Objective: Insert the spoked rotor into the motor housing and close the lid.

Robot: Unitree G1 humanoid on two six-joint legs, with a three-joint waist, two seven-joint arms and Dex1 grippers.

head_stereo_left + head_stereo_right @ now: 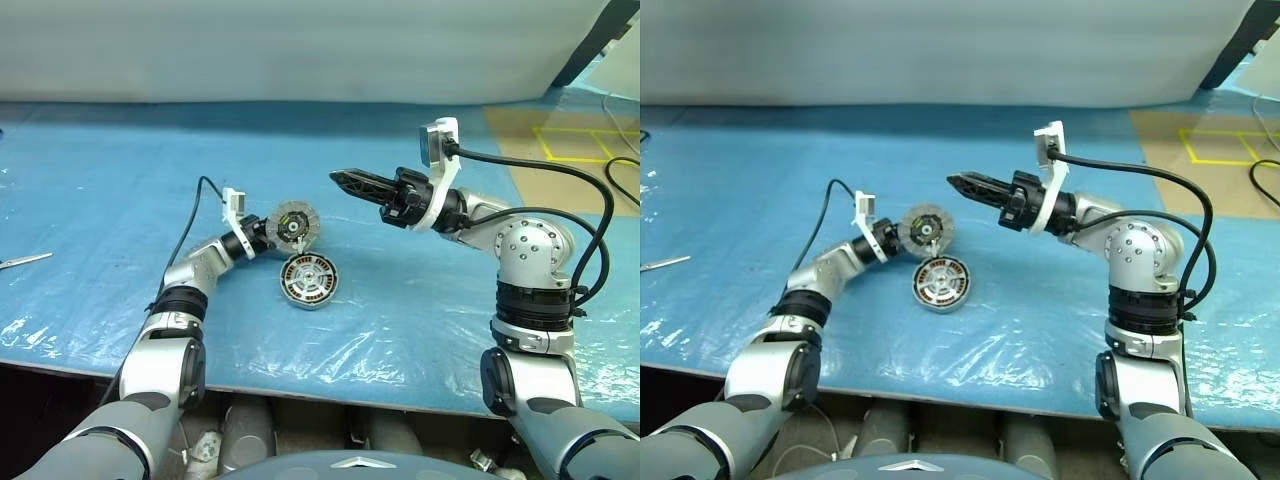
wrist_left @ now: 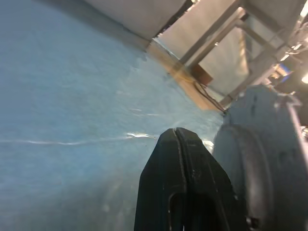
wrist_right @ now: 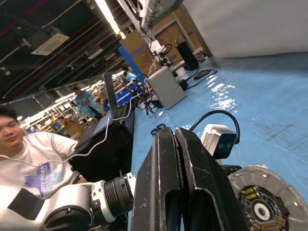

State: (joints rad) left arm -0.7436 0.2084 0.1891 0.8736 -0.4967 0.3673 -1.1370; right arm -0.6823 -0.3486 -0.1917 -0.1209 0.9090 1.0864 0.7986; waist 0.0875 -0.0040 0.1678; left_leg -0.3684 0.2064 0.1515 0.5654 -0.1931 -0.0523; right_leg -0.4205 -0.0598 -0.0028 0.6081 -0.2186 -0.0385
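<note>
Blue plastic sheeting covers your worktop (image 1: 120,200), and the motor housing (image 1: 308,280) lies on it near the middle. You can see the ring of copper-brown windings inside it, because it faces up with no cover on.

Your left gripper (image 1: 272,237) sits just beside the motor housing, on its far left side. Its two black fingers are pressed together, and they pinch the edge of the lid (image 1: 293,226). The lid stands up on its edge, tilted, just above and behind the motor housing. The face with the small segments and the dark centre points toward you. In the right wrist view the lid (image 3: 269,202) shows as a round disc with a pale centre spot, close beside the black fingers.

Your right gripper (image 1: 336,177) hangs in the air, up and to the right of the motor housing, well apart from it. It points left, past the lid. Its fingers are closed tight, with nothing between them. In the right wrist view you can see the two fingers (image 3: 163,192) pressed flat against each other.

You can pick out the spoked rotor. It sits in the middle of the motor housing.

Far left of the motor housing, a thin silver tool (image 1: 25,261) lies near the worktop edge.
</note>
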